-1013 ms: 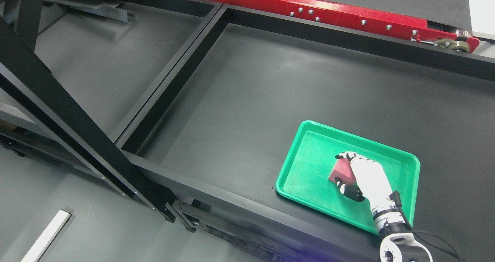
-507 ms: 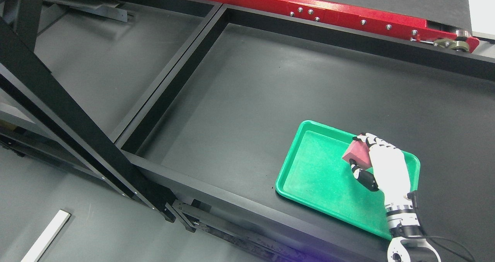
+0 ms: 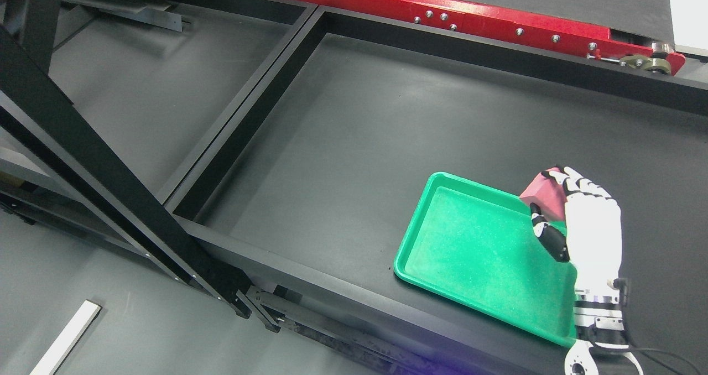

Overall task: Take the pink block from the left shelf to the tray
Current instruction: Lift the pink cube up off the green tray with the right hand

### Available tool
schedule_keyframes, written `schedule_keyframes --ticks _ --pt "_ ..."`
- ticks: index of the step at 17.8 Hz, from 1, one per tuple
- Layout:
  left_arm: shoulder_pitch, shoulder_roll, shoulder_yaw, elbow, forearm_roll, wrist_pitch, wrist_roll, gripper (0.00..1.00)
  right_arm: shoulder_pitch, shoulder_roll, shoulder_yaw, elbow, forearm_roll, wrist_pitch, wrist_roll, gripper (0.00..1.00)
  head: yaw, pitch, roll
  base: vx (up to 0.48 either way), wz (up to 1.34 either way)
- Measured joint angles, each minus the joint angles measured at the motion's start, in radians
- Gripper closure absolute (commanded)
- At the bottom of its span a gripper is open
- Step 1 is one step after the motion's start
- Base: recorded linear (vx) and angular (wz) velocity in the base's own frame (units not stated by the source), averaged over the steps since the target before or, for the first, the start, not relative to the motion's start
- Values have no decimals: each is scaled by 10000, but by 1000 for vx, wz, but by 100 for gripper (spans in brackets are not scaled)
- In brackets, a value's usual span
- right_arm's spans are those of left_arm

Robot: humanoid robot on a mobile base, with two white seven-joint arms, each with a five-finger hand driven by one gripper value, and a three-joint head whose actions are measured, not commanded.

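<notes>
Honestly, no readable writing anywhere that I can make out, no brand or label on anything. My right hand (image 3: 575,214) comes in from the bottom right corner, white shell with black joints, forearm pointing almost straight up the picture and the wrist sitting over the near right corner of the green tray (image 3: 475,248). The fingers are curled over the top of the pink block (image 3: 543,197) and the dark thumb is tucked in underneath, so the block is pinched between them. The block is a plain pink-red chunk, boxy, tilted a bit with one flat face turned toward the upper left. It sits right at the tray's far right edge, partly over the rim and partly over the dark shelf surface (image 3: 387,131) beyond it; I can't tell whether it touches anything but my hand. The tray itself lies flat with a speckled green floor and a raised lip. A red rail (image 3: 442,10) with bolts runs along the top.
</notes>
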Motion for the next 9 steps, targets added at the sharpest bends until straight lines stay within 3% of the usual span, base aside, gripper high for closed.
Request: schedule_keyframes --ticks 3,9 --pt "0 0 0 0 0 0 0 0 14 -12 -68 -72 -5 -22 -831 98 0 0 0 -10 12" --pt "0 0 0 0 0 0 0 0 58 -38 -144 -158 -18 20 -1194 98 0 0 0 -27 38"
